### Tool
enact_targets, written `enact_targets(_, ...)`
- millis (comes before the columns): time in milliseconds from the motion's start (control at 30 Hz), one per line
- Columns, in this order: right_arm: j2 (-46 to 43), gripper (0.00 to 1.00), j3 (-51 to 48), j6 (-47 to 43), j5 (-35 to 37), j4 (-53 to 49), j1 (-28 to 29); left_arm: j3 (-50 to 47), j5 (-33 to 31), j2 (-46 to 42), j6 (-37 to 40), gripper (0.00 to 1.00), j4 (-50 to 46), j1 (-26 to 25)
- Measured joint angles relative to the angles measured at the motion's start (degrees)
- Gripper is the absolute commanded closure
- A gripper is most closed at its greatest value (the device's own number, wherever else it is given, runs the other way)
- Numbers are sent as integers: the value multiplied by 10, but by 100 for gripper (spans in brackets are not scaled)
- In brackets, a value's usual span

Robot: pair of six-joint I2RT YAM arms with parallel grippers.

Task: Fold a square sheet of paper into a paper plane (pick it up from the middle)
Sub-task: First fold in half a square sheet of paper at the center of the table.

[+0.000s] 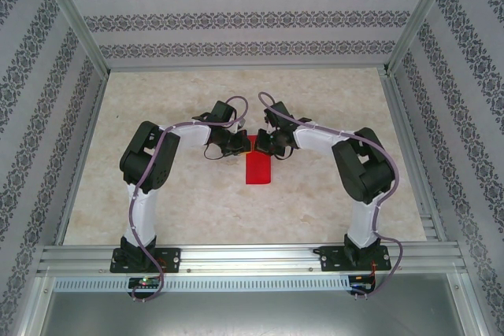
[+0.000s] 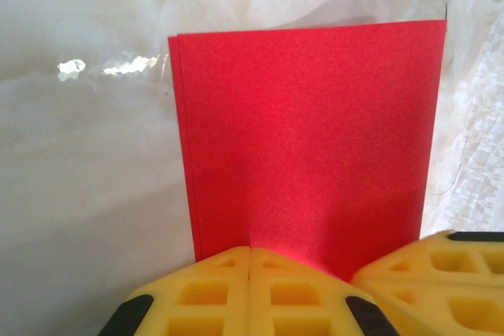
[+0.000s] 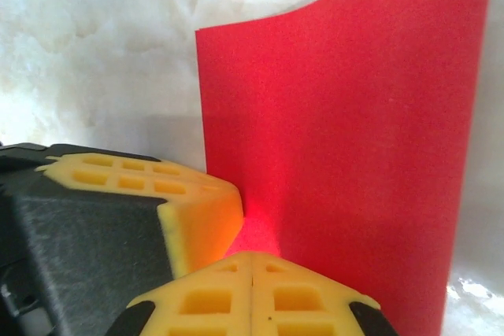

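The square sheet of paper [image 1: 257, 169] is bright red and lies folded in half as a narrow rectangle in the middle of the table. In the left wrist view two layers show along the left edge of the paper [image 2: 307, 139]. My left gripper [image 1: 239, 147] [image 2: 250, 251] is shut, its tips down on the paper, short of its far end. My right gripper [image 1: 268, 145] [image 3: 252, 257] is shut too, tips against the paper, close beside the left one. In the right wrist view the paper [image 3: 354, 163] bows up along its far edge. Whether either jaw pinches a layer is hidden.
The tabletop [image 1: 181, 194] is pale and marble-patterned, with patterned walls on three sides and a metal rail [image 1: 252, 257] along the near edge. Both arms arch inward, elbows out, and the two wrists nearly touch above the paper.
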Motion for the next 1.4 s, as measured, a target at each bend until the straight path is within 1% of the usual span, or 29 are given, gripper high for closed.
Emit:
enact_targets(233, 20, 100, 4, -1, -4, -4, -1, 4, 0, 2, 0, 100, -7, 0)
enact_targets(533, 22, 100, -2, -3, -9, -4, -5, 12, -2, 5, 0, 100, -19, 0)
enact_targets(800, 21, 100, -24, -11, -26, 22, -16, 14, -4, 6, 0, 100, -23, 0)
enact_targets(1133, -12, 100, -100, -24, -51, 102, -35, 19, -7, 8, 0, 100, -30, 0)
enact_targets(1400, -49, 100, -148, -37, -53, 106, -58, 22, -9, 9, 0, 100, -36, -1)
